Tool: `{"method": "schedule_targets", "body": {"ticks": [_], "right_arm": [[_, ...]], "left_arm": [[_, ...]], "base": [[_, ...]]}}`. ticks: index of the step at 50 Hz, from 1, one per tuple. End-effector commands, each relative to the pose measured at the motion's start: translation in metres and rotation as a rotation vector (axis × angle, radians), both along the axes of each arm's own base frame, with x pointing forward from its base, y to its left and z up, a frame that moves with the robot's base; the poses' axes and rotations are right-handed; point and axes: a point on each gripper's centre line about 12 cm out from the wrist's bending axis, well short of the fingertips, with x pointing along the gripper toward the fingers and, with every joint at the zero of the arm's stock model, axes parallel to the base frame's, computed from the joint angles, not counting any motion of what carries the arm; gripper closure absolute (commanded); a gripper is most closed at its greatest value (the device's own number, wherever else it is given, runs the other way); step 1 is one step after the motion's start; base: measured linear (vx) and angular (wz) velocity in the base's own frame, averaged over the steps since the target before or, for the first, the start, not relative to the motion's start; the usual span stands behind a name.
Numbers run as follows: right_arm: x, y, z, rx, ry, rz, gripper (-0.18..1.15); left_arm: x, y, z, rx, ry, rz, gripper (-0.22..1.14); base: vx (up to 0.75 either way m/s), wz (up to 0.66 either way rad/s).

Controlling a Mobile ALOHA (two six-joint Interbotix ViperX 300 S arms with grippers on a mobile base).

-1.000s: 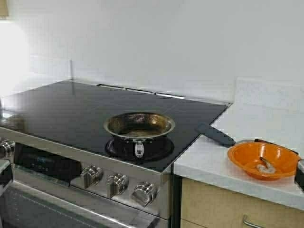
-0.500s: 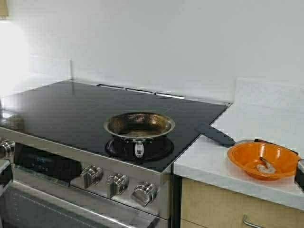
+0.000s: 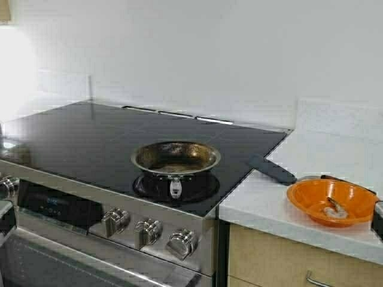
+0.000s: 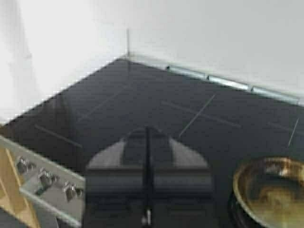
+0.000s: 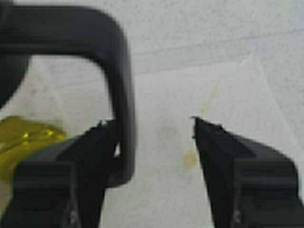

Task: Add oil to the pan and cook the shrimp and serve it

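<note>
Oil (image 5: 21, 140) glows yellow beside a curved black handle (image 5: 118, 95); right tool (image 5: 154, 142) apart, left tool (image 4: 147, 180) together

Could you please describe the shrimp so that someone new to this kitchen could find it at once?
Right of the black stove, on the white counter, stands an orange bowl. The shrimp lies inside it: one small, pale, curled piece, the only food there.

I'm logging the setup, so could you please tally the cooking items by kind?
Pans: 1, the pan on the stove.
Bowls: 1, the orange bowl.
Shrimp: 1, the shrimp in that bowl.
Oil jugs: 1, the oil with black handle.
Spatulas: 1, the black spatula.
Total: 5
</note>
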Motion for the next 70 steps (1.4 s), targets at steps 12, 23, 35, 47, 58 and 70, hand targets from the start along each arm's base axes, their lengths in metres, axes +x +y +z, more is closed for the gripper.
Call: {"method": "schedule_targets", "body": {"ticks": [12, 23, 35, 47, 58, 70], "right_arm": [[0.0, 0.015, 0.067, -0.027, -0.041, 0.023, 0.11], [-0.011, 0.043, 0.07, 0.017, -0.01, 0.045, 0.11], [-0.033, 0.059, 0.081, 0.056, 0.003, 0.036, 0.11], [-0.039, 0.065, 0.082, 0.067, 0.023, 0.043, 0.11], [-0.059, 0.087, 0.101, 0.064, 0.099, 0.094, 0.35], [-0.059, 0.134, 0.167, -0.028, 0.095, 0.226, 1.03]], "left_arm": [[0.001, 0.0, 0.002, 0.005, 0.003, 0.002, 0.89], [0.001, 0.0, 0.002, 0.008, 0.001, 0.002, 0.89], [0.001, 0.001, 0.004, 0.011, -0.005, 0.003, 0.89], [0.001, 0.001, 0.005, 0.012, -0.009, 0.002, 0.89], [0.001, 0.001, 0.004, 0.011, -0.008, 0.002, 0.89], [0.001, 0.001, 0.003, 0.0, -0.003, 0.003, 0.89]], "base": [[0.0, 0.0], [0.0, 0.0], [0.0, 0.0], [0.0, -0.01], [0.0, 0.0], [0.0, 0.0]]}}
